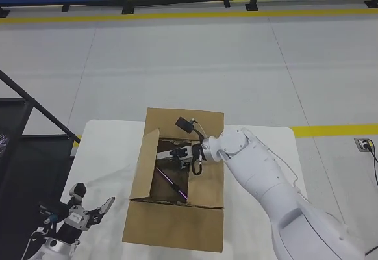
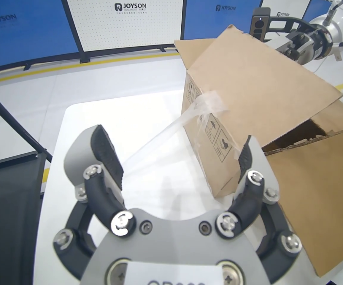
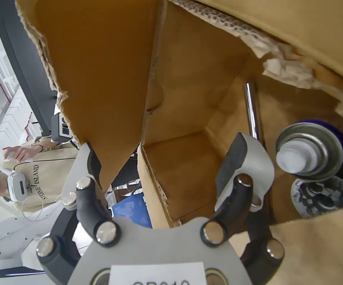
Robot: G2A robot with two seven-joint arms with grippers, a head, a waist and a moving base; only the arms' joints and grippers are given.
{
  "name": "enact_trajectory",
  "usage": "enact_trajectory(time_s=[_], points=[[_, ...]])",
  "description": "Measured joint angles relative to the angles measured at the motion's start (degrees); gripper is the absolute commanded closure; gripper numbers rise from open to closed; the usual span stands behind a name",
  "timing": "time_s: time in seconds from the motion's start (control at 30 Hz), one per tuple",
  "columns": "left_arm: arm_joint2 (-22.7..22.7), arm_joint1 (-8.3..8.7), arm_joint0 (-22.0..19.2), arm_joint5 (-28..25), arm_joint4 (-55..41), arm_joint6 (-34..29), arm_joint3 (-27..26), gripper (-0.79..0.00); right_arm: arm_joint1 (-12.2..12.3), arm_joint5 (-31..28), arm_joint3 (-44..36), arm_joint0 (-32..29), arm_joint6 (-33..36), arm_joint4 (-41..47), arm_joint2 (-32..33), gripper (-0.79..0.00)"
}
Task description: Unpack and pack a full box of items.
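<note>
While box (image 1: 176,227) tops table (image 1: 104,149) on grey floor (image 1: 176,58), L gripper (image 2: 174,137) & R gripper (image 3: 162,143) spread

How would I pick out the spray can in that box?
On the white table stands an open cardboard box. Inside it, near the right gripper, sits the spray can: blue body, silver dome, white nozzle, unlike the thin chrome rod alongside.

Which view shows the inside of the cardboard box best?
Right wrist view: it looks inside the cardboard box, at a spray can and metal rod. Top view: opening partly behind the right gripper. Left wrist view: outer walls and flaps.
</note>
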Motion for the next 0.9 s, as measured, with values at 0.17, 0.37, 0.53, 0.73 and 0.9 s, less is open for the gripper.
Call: enact_trajectory(time_s=[0.17, 0.37, 0.53, 0.73, 0.9], points=[[-0.02, -0.07, 0.16, 0.29, 0.00, 0.17, 0.15, -0.785, 0.32, -1.18, -1.42, -0.23, 1.96, 2.68, 1.78, -0.785], [0.02, -0.16, 0.26, 0.44, -0.18, 0.09, 0.31, -0.785, 0.37, -0.95, -3.12, -0.57, 5.67, 6.44, 3.70, -0.785], [-0.08, -0.22, 0.22, 0.76, -0.34, -0.32, 0.34, -0.785, -0.06, -1.37, -4.76, -0.69, 7.48, 8.02, 4.34, -0.785], [-0.07, -0.24, -0.24, 1.66, 0.73, -1.64, 1.03, -0.785, -0.77, -2.77, -7.13, -0.38, 7.75, 10.49, 5.27, -0.785], [1.90, -0.48, -4.32, 7.56, 3.56, -6.15, 5.64, -0.785, -2.03, -2.16, -8.61, -0.01, 4.56, 9.20, 4.18, -0.785]])
